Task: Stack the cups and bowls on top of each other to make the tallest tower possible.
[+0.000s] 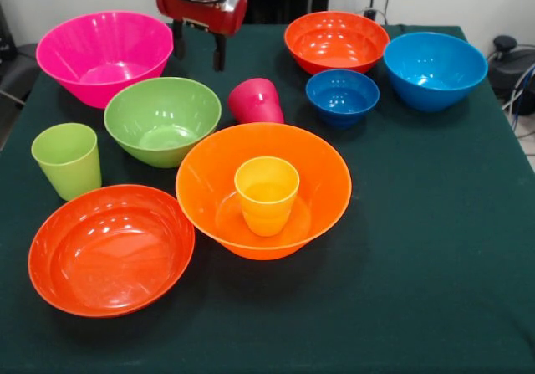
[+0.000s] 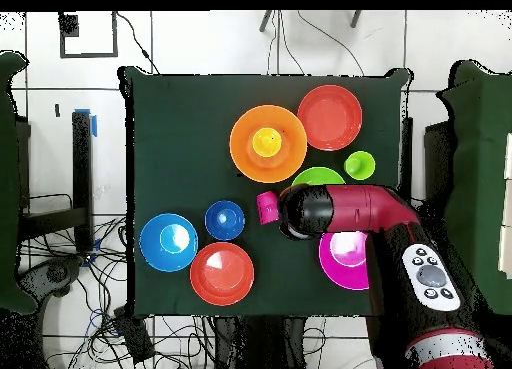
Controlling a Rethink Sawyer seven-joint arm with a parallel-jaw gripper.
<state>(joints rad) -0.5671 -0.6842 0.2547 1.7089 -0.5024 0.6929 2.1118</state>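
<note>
**Bright plastics on a dark green cloth**

The table [image 1: 435,248] is covered in plain dark green; the big bowl [image 1: 104,54] is hot pink; another bowl [image 1: 163,119] and a cup [image 1: 67,159] are lime green; the central bowl [image 1: 263,188] is orange, its cup [image 1: 267,194] yellow-orange; two shallow bowls [image 1: 111,248] [image 1: 336,41] are red-orange; two bowls are blue, one light [image 1: 435,69], one dark [image 1: 342,96]; the tipped cup [image 1: 256,101] is red-pink; the gripper [image 1: 199,54] is black under a red housing.

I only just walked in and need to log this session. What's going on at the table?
A red robot arm hangs its open pincer above the table, holding nothing. No tower exists yet. The yellow cup stands upright inside the big orange bowl; the pink cup lies tipped beside the green bowl. The other bowls sit separately.
</note>
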